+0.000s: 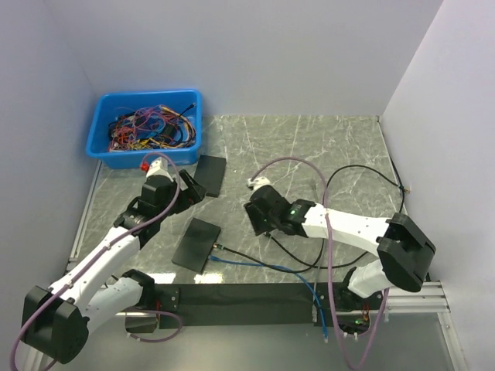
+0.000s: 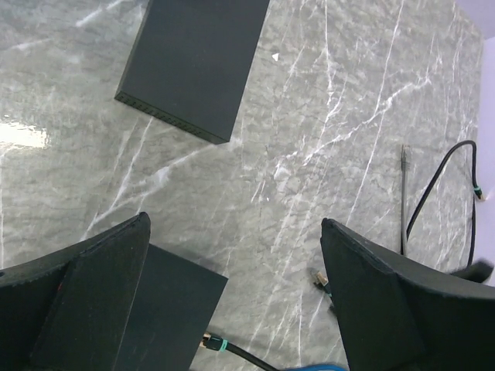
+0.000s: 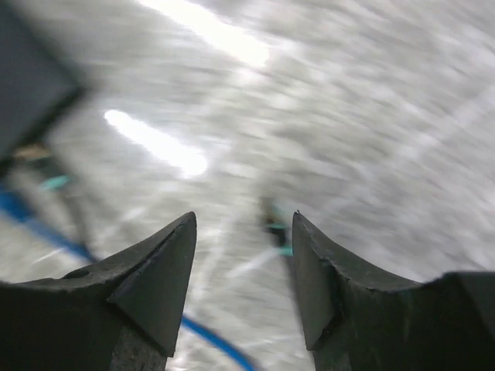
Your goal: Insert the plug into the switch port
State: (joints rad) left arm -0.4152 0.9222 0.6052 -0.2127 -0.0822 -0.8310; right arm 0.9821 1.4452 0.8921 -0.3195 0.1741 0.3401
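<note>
Two flat black switches lie on the marble table: a far one [image 1: 209,175] [image 2: 193,66] and a near one [image 1: 196,243] [image 2: 151,309]. A black cable's plug with a teal band [image 2: 209,342] [image 1: 219,247] lies against the near switch's edge; I cannot tell if it is seated. A second loose teal-banded plug [image 2: 319,277] lies on the table. In the blurred right wrist view it shows [image 3: 275,229] just ahead of the right finger. My right gripper [image 3: 244,222] [image 1: 257,219] is open above it. My left gripper [image 2: 232,224] [image 1: 188,191] is open and empty between the switches.
A blue bin [image 1: 147,127] full of tangled wires stands at the back left. A blue cable [image 1: 255,267] [image 3: 46,224] and black cable loops [image 1: 363,174] run across the table's right half. Another loose plug [image 2: 404,158] lies at the far right. White walls enclose the table.
</note>
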